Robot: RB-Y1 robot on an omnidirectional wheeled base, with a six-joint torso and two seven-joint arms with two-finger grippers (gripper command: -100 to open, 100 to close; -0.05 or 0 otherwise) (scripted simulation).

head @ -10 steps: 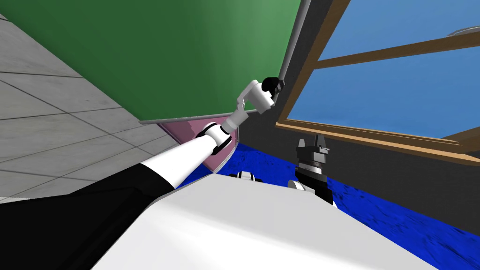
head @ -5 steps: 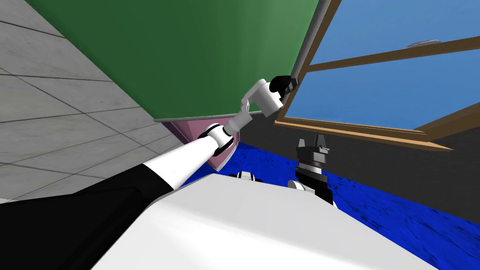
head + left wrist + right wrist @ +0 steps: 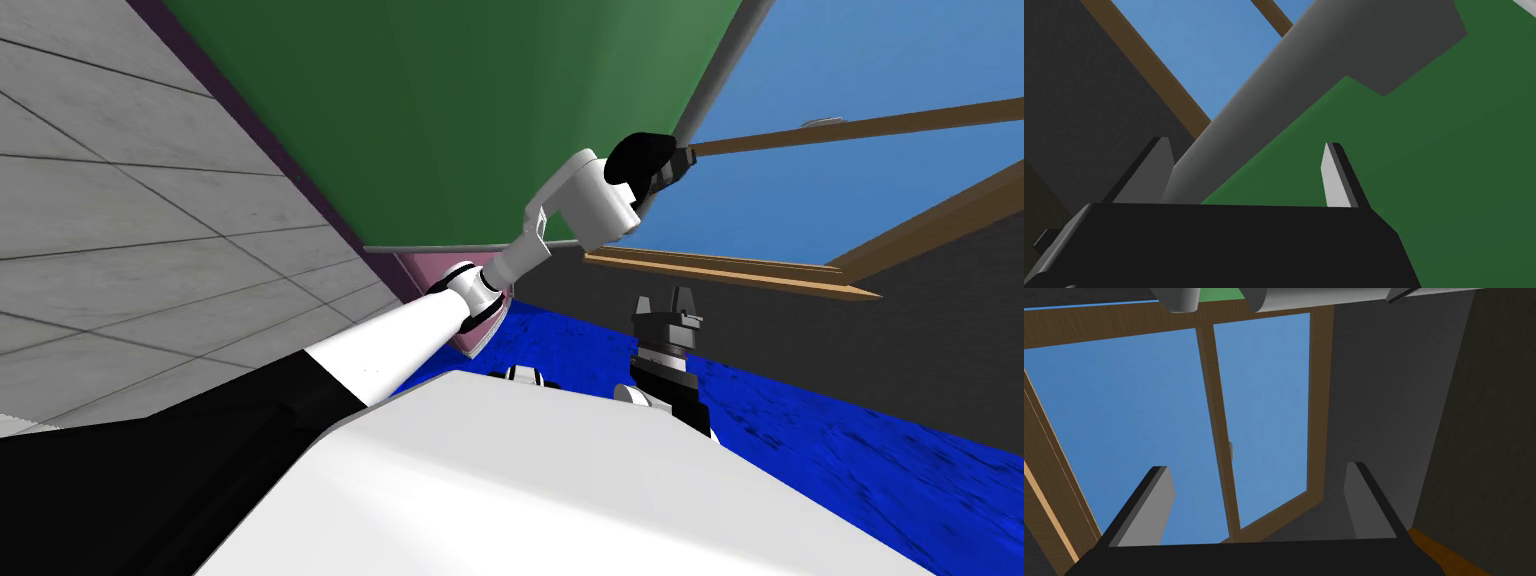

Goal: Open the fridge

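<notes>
Green fridge door (image 3: 450, 120) looms right ahead, slanting across the upper head view; its grey bar handle (image 3: 1264, 105) runs along the door's edge; left gripper (image 3: 682, 162) is up at that handle, fingers spread, the bar between them, unclenched; right gripper (image 3: 668, 297) hangs low, fingers parted, holding nothing.

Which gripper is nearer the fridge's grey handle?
Left. The left gripper has the grey handle between its open fingers; the right gripper hangs lower, well apart from it, fingers open.
</notes>
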